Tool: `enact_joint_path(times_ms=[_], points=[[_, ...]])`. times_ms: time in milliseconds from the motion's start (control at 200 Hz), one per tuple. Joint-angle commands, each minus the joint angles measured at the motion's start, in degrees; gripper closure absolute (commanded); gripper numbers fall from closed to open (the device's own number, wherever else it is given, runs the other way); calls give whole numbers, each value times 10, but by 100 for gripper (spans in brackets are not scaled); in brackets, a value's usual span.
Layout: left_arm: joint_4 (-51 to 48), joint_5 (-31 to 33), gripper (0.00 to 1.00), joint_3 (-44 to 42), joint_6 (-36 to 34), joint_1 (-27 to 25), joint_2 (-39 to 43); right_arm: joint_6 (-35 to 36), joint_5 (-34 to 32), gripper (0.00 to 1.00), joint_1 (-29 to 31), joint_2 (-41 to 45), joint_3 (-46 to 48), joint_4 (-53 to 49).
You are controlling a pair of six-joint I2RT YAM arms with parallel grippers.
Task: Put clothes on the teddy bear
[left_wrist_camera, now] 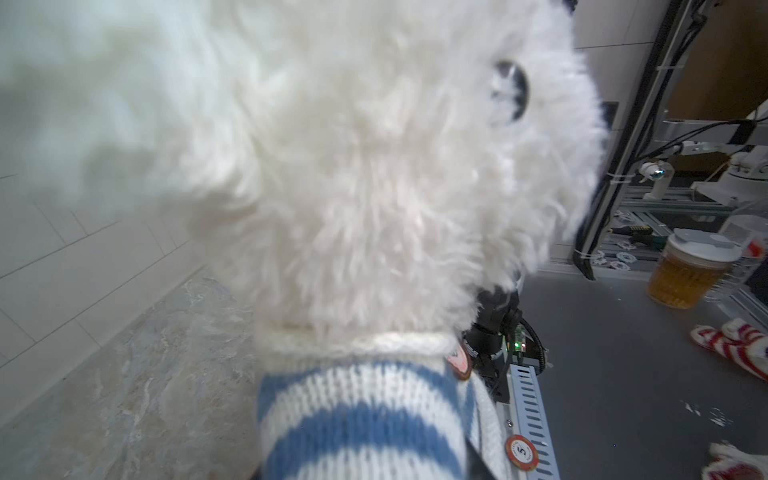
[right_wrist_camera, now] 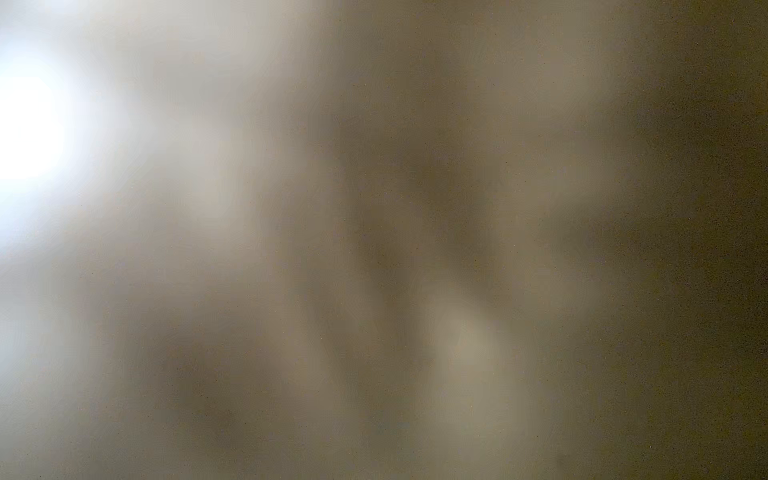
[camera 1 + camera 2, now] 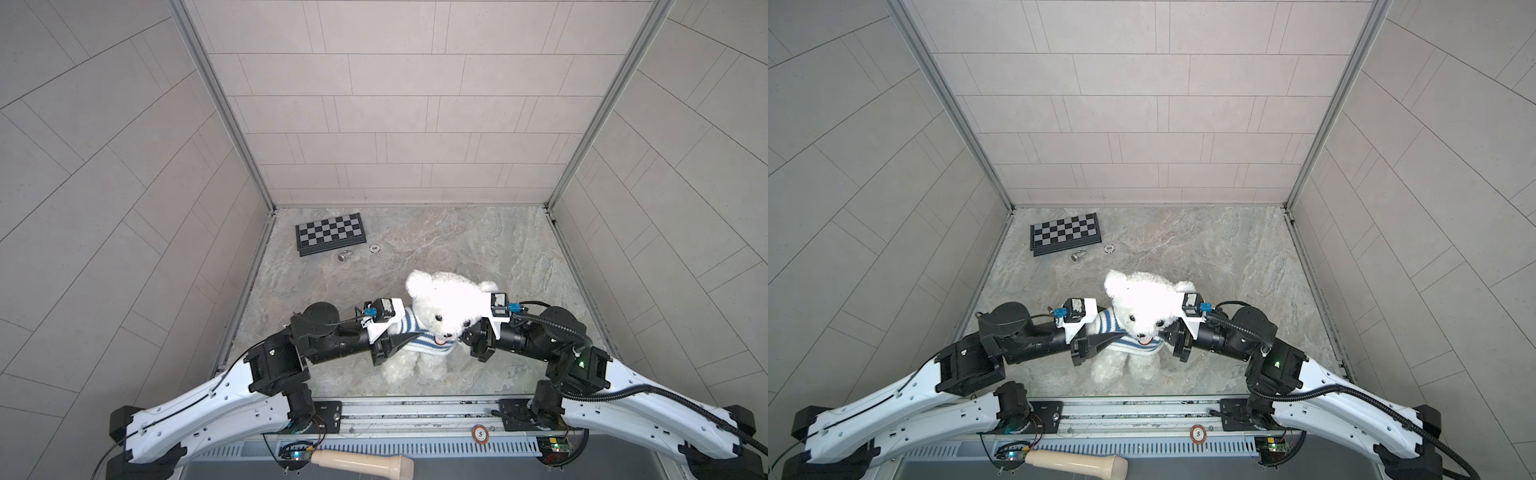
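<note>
Both top views, marbled tabletop (image 3: 478, 249) w/ teddy bear (image 3: 446, 303), grey tiled walls (image 3: 395, 104)

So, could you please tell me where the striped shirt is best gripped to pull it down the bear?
Probably its lower hem, pinched from below at the front: the striped shirt sits bunched high on the upright teddy bear, and that loose edge flares out.

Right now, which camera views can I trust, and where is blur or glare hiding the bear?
Right wrist view: unusable, brownish blur with a white glare patch. Left wrist view: striped sweater knit sharp, fur of the teddy bear partly out of focus. Both top views: crisp, but its face is overexposed to near-flat white.
</note>
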State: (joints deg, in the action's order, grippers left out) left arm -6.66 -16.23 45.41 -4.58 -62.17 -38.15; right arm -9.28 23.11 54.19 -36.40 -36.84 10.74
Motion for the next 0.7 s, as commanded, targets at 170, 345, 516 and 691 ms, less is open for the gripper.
enact_joint_path(times_ms=[170, 345, 516, 691], points=[[93, 29, 8, -81, 47, -1, 44, -177, 115, 100, -147, -23, 10, 164], [133, 50, 22, -105, 51, -1, 48, -186, 153, 100, -163, -28, 17, 163], [157, 78, 41, -108, 34, -1, 55, -191, 173, 100, -165, -32, 17, 158], [166, 94, 47, -107, 26, -1, 64, -184, 182, 100, -164, -31, -6, 137]])
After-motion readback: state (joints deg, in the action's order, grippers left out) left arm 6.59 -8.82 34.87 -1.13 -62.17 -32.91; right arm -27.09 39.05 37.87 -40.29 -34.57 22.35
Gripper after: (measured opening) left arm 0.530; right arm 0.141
